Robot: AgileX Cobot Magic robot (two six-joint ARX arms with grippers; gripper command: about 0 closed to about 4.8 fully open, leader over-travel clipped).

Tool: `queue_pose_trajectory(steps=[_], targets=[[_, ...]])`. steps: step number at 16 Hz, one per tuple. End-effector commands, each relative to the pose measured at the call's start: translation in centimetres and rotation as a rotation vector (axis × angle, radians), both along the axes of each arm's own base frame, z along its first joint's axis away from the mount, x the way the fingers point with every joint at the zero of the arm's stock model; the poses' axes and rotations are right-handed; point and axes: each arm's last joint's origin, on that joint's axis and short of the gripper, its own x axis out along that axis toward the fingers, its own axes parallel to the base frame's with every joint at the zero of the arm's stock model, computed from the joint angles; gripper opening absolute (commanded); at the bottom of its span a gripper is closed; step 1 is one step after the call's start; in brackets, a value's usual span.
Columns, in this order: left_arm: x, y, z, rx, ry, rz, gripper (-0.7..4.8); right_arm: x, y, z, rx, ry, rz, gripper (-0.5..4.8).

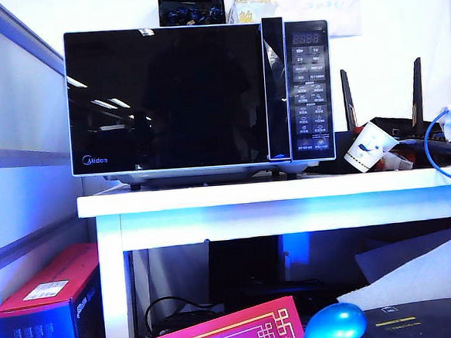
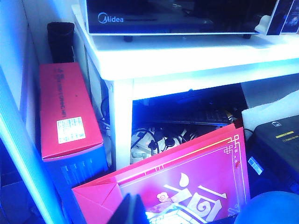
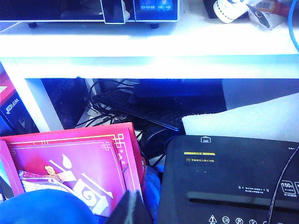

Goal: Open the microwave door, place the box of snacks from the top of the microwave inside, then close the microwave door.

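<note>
Handle [image 1: 276, 88] of the microwave door [image 1: 166, 97] stands upright toward the worktop's [image 1: 289, 189] right edge, nearer our closed, empty right end effector [image 3: 131, 207]; the left end effector is closed too, both low.

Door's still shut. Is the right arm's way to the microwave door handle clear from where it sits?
Probably yes. The right gripper, shut, sits in front of the table; nothing stands in front of the microwave door handle. The paper cup lies off beside the microwave.
</note>
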Motion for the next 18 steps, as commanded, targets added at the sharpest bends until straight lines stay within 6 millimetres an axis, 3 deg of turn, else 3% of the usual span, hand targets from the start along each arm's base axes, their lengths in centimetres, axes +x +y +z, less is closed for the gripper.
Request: queue_pose_trajectory(steps=[1, 5, 7, 8, 10, 12, 13, 15, 18], targets=[[0.0, 0.0, -0.2, 0.005, 0.003, 0.000, -0.06, 0.0, 0.0, 0.0, 0.003, 0.004, -0.005, -0.05], [0.0, 0.0, 0.2, -0.038, -0.002, 0.012, -0.06, 0.1, 0.0, 0.5, 0.039, -0.046, -0.007, -0.05], [-0.7, 0.3, 3.7, -0.166, -0.072, 0.074, -0.06, 0.0, 0.0, 2.1, 0.134, -0.149, -0.011, -0.05], [-1.4, 0.5, 6.1, -0.185, -0.145, 0.105, -0.06, -0.2, -0.1, 3.3, 0.167, -0.181, -0.026, -0.06], [-3.7, 1.3, 13.6, -0.196, -0.340, 0.269, -0.06, -1.5, -0.8, 8.1, 0.223, -0.315, -0.067, -0.05], [-4.3, 1.4, 20.1, -0.146, -0.414, 0.289, -0.06, -3.1, -1.4, 13.0, 0.262, -0.413, -0.062, -0.05], [-3.7, 1.3, 24.4, -0.128, -0.421, 0.288, -0.06, -3.7, -1.6, 15.7, 0.263, -0.448, -0.062, -0.06], [-2.3, 1.1, 31.1, -0.079, -0.382, 0.259, -0.06, -3.9, -1.7, 20.5, 0.279, -0.486, -0.060, -0.06], [0.0, 0.2, 38.6, 0.049, -0.318, 0.064, -0.06, -2.2, -1.0, 24.0, 0.238, -0.465, -0.060, -0.05]])
